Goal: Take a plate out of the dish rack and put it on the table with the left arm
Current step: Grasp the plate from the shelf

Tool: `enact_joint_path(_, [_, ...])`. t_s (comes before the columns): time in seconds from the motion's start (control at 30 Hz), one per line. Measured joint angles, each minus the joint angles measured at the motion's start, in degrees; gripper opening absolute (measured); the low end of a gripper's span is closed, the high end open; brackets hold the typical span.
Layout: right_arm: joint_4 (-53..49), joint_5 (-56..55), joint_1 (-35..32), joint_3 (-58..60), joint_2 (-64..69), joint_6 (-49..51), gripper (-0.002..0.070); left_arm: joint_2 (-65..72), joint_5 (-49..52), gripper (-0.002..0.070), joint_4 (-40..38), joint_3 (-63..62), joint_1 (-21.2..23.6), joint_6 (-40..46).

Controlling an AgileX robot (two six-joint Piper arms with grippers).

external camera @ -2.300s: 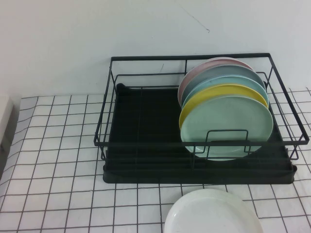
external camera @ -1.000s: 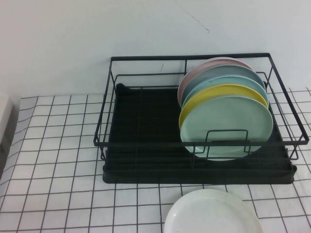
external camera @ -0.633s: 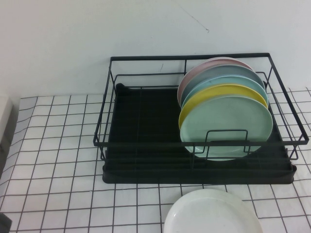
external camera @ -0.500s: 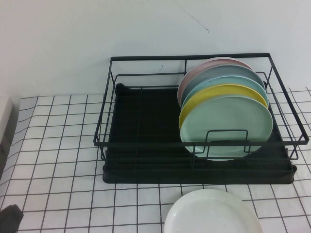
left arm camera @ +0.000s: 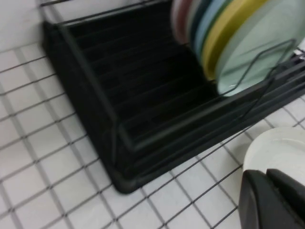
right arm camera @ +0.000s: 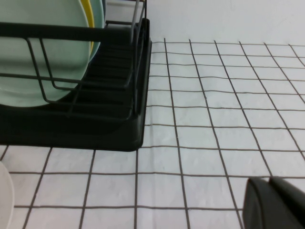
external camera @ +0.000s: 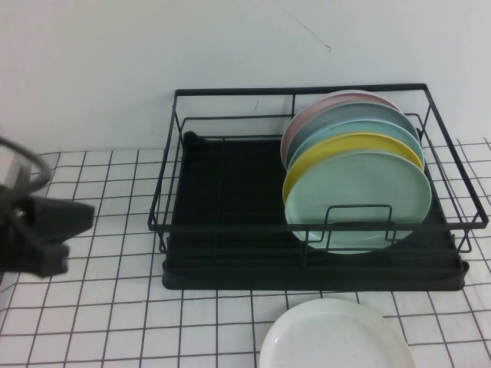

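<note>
- We are logging the table [external camera: 92,307], white with a black grid, bearing 1 white plate [external camera: 336,337].
- The dish rack [external camera: 230,230] is holding 5 plates; the mint plate [external camera: 357,192] is standing frontmost, untouched.
- The left gripper [left arm camera: 274,200], clenched and empty, is newly entering at far left, well apart from the rack: the approach is starting.
- The right gripper [right arm camera: 276,202] is idling near the table beside the rack, its jaws closed.

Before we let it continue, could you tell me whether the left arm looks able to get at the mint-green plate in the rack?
Probably yes. The left gripper, shut, hovers over the table left of the dish rack, whose left half holds nothing. The mint-green plate stands frontmost, its upper rim exposed. The right gripper sits low, right of the rack.
</note>
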Motion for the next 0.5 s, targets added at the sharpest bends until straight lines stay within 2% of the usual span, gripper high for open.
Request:
enact_joint_path(0.1, [0.00,0.00,0.00,0.00,0.00,0.00,-0.0001,8.01,-0.60,-0.0004,0.25,-6.40,-5.78,0.96])
enact_joint_path(0.33, [0.00,0.00,0.00,0.00,0.00,0.00,-0.0001,23.57,-6.74,-0.0004,0.36,-17.35,-23.60,7.76])
enact_joint_path(0.5, [0.00,0.00,0.00,0.00,0.00,0.00,-0.0001,35.49,-7.39,0.0009,0.29,-26.41,-29.36,16.00])
